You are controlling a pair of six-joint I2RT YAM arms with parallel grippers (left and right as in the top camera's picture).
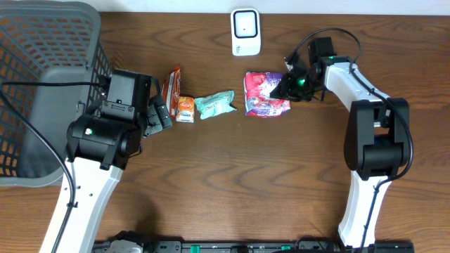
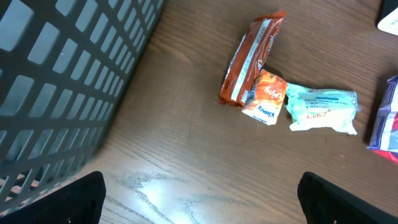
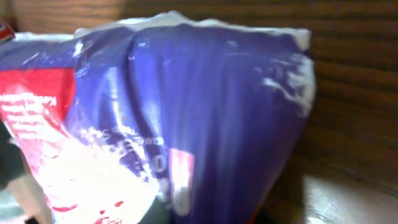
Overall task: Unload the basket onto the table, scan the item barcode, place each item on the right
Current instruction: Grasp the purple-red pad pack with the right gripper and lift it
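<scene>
The right pincer (image 1: 283,88) is closed narrow on the right edge of the purple, red and white crinkled plastic bag (image 1: 261,95), which lies on the brown wooden surface (image 1: 232,183) and stretches away from the pincer towards the middle of the surface. In the right wrist view the bag (image 3: 186,112) fills nearly the whole frame, right up against the pincer, with its purple side facing the camera and a red and white panel to one side. No barcode can be made out on it, as the print is blurred. The white box-shaped scanner (image 1: 246,31) stands beyond the bag and well apart from the right pincer, near the far edge of the surface.

The left pincer (image 1: 159,114) is spread wide and holds nothing; its dark fingertips (image 2: 74,199) show at the two lower corners of the left wrist view. Ahead of it lie an orange-brown foil wrapper (image 2: 252,59), a small orange packet (image 2: 266,96) touching the wrapper's end, and a mint-green soft pack (image 2: 320,110) just beside the packet. The bag lies beyond these, well apart from the left pincer. A grey plastic lattice basket (image 1: 42,77) sits on the far side of the left pincer from the bag.
</scene>
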